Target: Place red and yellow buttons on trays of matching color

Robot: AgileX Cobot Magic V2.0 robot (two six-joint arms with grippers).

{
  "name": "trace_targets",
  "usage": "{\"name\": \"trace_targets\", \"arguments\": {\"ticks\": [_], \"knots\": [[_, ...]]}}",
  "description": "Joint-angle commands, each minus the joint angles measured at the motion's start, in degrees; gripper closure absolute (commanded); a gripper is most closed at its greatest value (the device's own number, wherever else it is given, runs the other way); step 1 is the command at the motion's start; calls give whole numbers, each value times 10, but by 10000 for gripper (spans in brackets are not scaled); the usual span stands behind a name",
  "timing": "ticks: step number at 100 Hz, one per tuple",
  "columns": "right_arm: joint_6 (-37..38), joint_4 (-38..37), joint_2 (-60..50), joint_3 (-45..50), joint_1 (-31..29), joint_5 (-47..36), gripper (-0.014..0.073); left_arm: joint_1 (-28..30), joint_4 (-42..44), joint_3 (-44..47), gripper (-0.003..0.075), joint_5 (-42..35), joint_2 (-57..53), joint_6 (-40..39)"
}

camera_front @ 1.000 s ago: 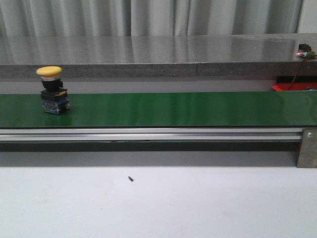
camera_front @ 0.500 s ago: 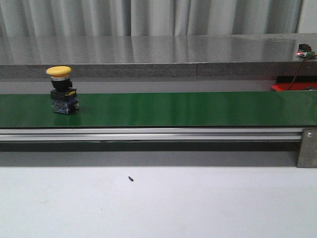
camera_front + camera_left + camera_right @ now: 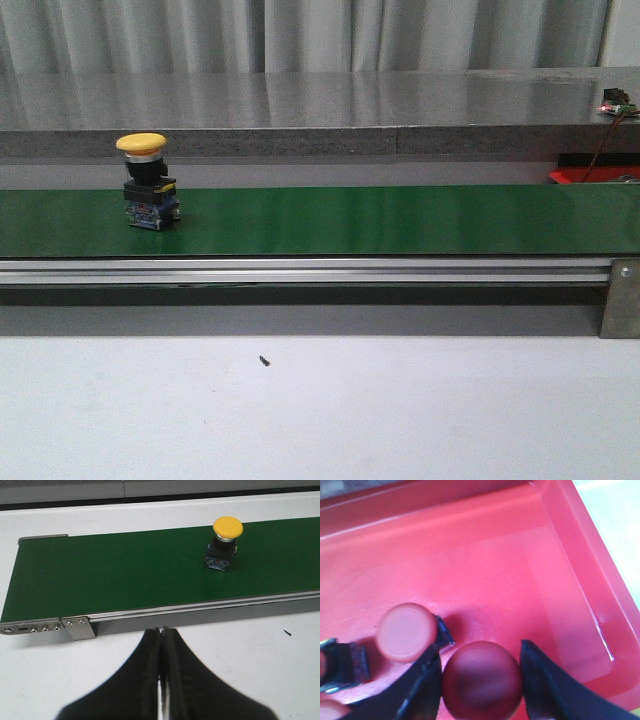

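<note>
A yellow button (image 3: 148, 185) with a black and blue base stands upright on the left part of the long green belt (image 3: 400, 220). It also shows in the left wrist view (image 3: 224, 545). My left gripper (image 3: 162, 630) is shut and empty over the white table, in front of the belt's edge. My right gripper (image 3: 480, 649) is low over the red tray (image 3: 520, 555), and its jaws close on the round cap of a red button (image 3: 482, 680). A corner of the red tray shows at the far right (image 3: 590, 175). No yellow tray is in view.
Another red button (image 3: 404, 631) stands upright in the tray, touching my right gripper's finger; more button parts (image 3: 340, 662) sit beside it. The tray's raised rim (image 3: 580, 545) is close. A metal rail (image 3: 300, 270) runs along the belt's front edge.
The yellow button has moved to the right along the green belt. Nothing else in the front view has changed.
</note>
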Motion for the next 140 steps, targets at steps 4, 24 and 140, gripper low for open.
{"name": "trace_targets", "arguments": {"ticks": [4,24,140], "knots": [[-5,6,-14,-15,-6,-42,430,-4,-14,-16,740,-39,-2,-4],[-5,10,3,-14,-6,-69,430,-4,-14,-16,740,-39,-2,-4],[-44,4,-150,91,44,-79,37,-4,-14,-16,740,-38,-2,-4]]}}
